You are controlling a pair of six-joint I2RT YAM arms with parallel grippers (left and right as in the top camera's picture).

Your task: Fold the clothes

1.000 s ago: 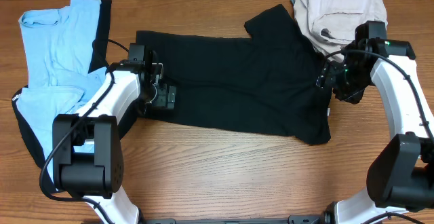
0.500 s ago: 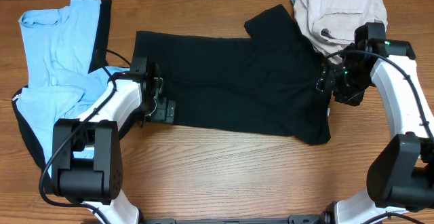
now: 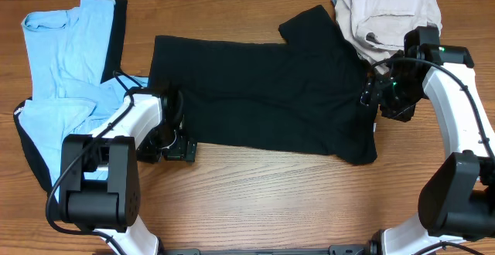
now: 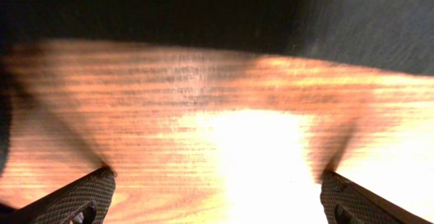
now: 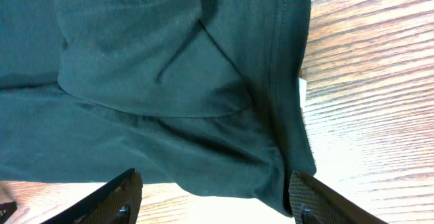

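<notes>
The black T-shirt lies spread flat across the middle of the table. My left gripper is open and empty, just off the shirt's front left corner, over bare wood. In the left wrist view the left gripper shows wood between its fingers and the black shirt's edge beyond. My right gripper is open over the shirt's right end. The right wrist view shows the right gripper with folded black cloth just ahead and a small white tag at the hem.
Light-blue garments with a black piece under them lie at the left. A beige garment is bunched at the back right, touching the shirt. Bare wooden table runs along the front.
My left gripper has moved from the shirt's left hem toward the table's front, off the cloth onto bare wood. The right gripper has hardly moved.
</notes>
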